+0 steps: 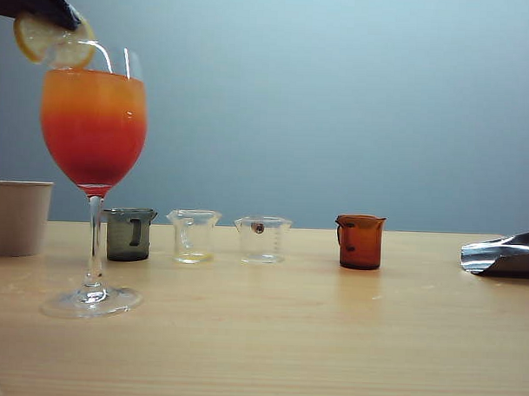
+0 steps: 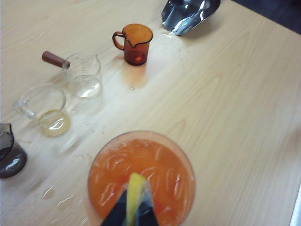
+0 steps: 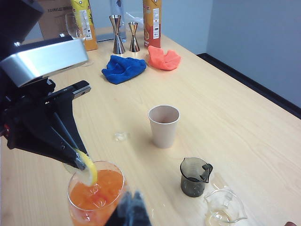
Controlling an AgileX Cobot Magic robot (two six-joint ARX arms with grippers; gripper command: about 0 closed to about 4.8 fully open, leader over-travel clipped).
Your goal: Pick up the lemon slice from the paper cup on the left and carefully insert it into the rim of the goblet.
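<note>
The left gripper [image 3: 80,162] is clamped on the lemon slice [image 1: 53,41], holding it at the near-side rim of the goblet [image 1: 94,127], which stands on the table [image 1: 329,339]. The slice sits edge-on over the orange drink; whether its cut has engaged the glass cannot be told. The right gripper [image 3: 129,212] shows only as a dark blur beside the goblet; it is closed. The paper cup [image 1: 18,217] stands behind, apart. Risk: downward or sideways force on the rim could tip the tall, narrow-footed goblet. Early release may drop the slice into the drink.
</note>
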